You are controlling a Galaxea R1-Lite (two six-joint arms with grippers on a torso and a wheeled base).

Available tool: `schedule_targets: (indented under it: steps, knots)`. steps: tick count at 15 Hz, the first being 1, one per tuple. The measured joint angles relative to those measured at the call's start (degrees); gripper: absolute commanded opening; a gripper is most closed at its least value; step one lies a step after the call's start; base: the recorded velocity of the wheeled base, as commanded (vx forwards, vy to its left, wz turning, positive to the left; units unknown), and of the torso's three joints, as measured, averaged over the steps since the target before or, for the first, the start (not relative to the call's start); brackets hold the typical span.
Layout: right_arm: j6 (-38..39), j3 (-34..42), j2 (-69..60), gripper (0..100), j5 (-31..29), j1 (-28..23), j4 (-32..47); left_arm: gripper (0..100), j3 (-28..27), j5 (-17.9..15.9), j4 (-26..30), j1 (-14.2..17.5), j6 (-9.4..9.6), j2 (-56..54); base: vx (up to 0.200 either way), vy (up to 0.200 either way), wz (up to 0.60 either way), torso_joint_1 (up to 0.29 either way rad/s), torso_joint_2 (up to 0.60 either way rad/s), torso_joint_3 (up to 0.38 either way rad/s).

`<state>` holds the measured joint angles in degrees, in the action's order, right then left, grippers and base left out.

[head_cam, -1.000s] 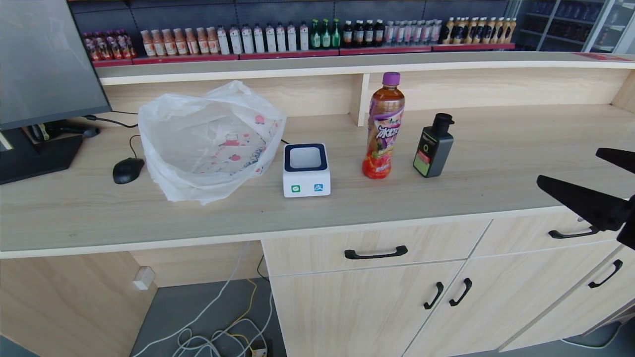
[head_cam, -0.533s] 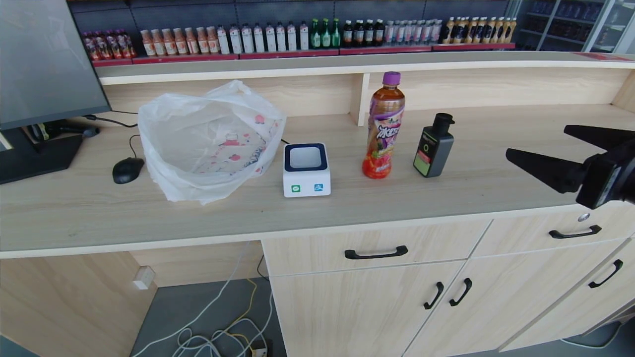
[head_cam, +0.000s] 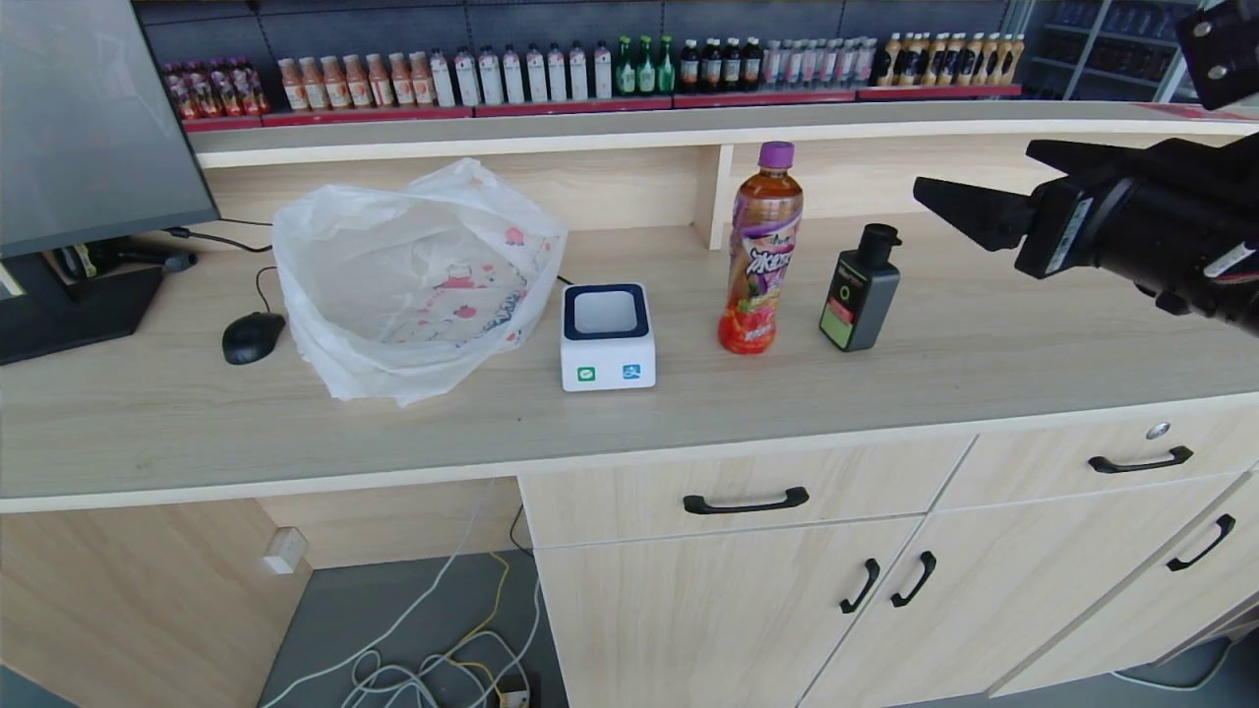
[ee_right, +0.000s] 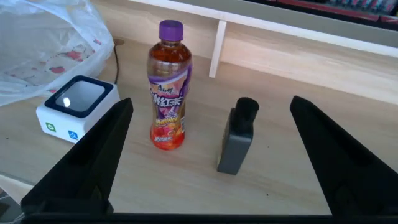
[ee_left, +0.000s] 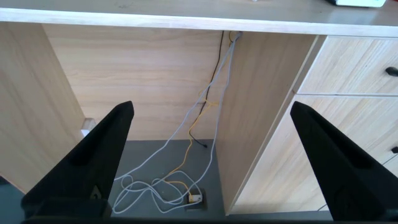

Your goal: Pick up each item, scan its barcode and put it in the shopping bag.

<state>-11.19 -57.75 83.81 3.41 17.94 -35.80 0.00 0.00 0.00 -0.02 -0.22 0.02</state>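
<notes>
Bottle (head_cam: 762, 256) (clear plastic), crinkled bag (head_cam: 413, 275)

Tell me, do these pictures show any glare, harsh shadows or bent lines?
Head view: the counter's front edge bows slightly, a wide-lens bend; the tea bottle casts only a faint, soft shadow. Right wrist view: the scanner's window shines white with glare.
</notes>
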Motion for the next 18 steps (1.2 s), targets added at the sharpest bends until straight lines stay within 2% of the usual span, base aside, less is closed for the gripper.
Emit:
schedule_targets:
  steps: [1, 3, 10, 18]
  knots:
    - [0.28, -0.99, 2.73, 100, -0.84, 1.37, -4.56, 100, 0.00, 0.00, 0.00, 0.00, -0.02, -0.02, 0.000, 0.000, 0.00, 0.000, 0.00, 0.000]
    - [1.32, -3.16, 7.14, 100, -4.17, 4.57, -8.18, 100, 0.00, 0.00, 0.00, 0.00, -0.02, -0.02, 0.000, 0.000, 0.00, 0.000, 0.00, 0.000]
    - [6.22, -11.63, 16.87, 100, -10.76, 8.68, -8.58, 100, 0.00, 0.00, 0.00, 0.00, 0.00, -0.02, 0.000, 0.000, 0.00, 0.000, 0.00, 0.000]
    - [5.50, -19.29, 22.94, 100, -14.52, 9.03, -7.47, 100, 0.00, 0.00, 0.00, -0.02, -0.02, 0.00, 0.000, 0.000, 0.00, 0.000, 0.00, 0.000]
